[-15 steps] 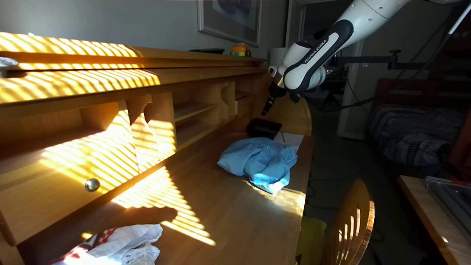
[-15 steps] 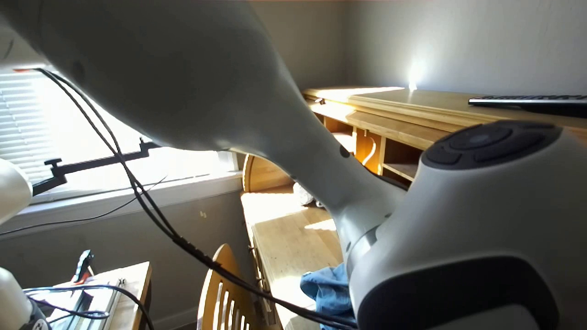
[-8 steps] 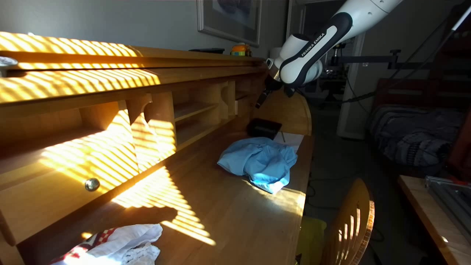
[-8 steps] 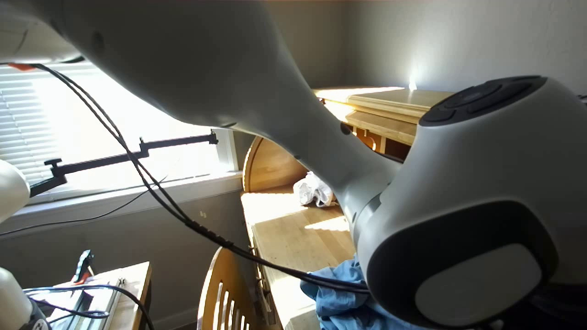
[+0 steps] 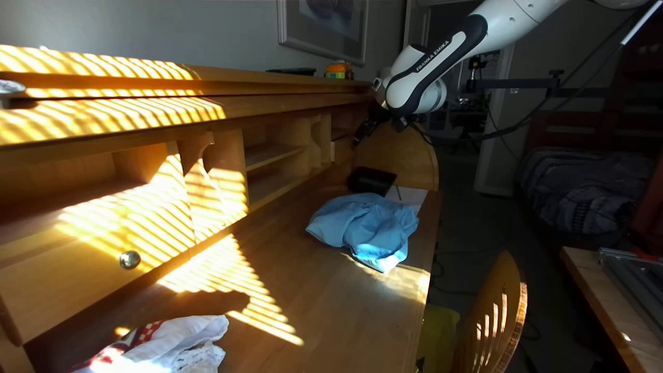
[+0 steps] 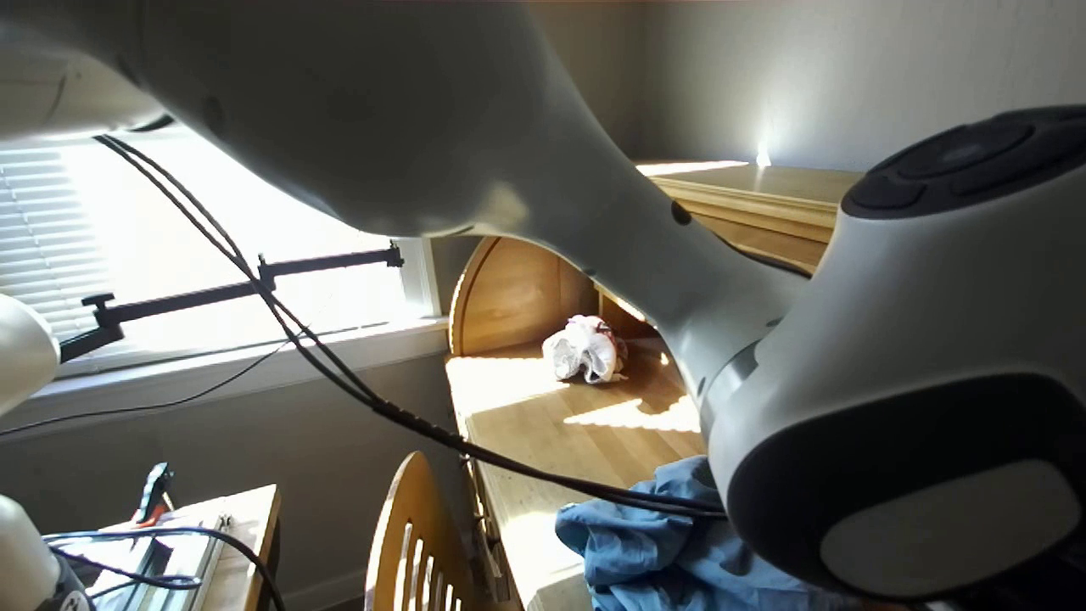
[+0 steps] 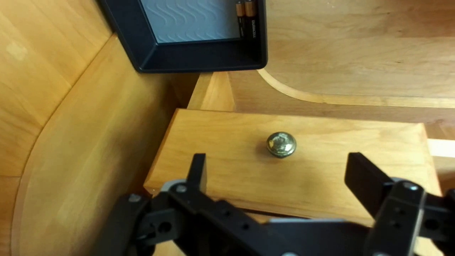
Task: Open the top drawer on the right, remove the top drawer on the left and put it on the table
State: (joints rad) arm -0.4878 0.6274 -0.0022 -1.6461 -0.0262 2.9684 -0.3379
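Hand (image 7: 278,172) spread wide, holding nothing, fingertips (image 7: 196,170) low on either side of the knob (image 7: 281,144) on the drawer (image 7: 320,160), mid-frame in the wrist view; worktop (image 5: 321,305) at lower centre in an exterior view.

The end effector (image 5: 356,142) sits further left and slightly higher in an exterior view than a second ago, nearer the small drawer (image 7: 320,160). In an exterior view the arm (image 6: 543,187) stands higher and further right, so more of the white cloth (image 6: 585,348), blue cloth (image 6: 628,543) and worktop (image 6: 547,450) shows; its cables (image 6: 416,422) cross higher.
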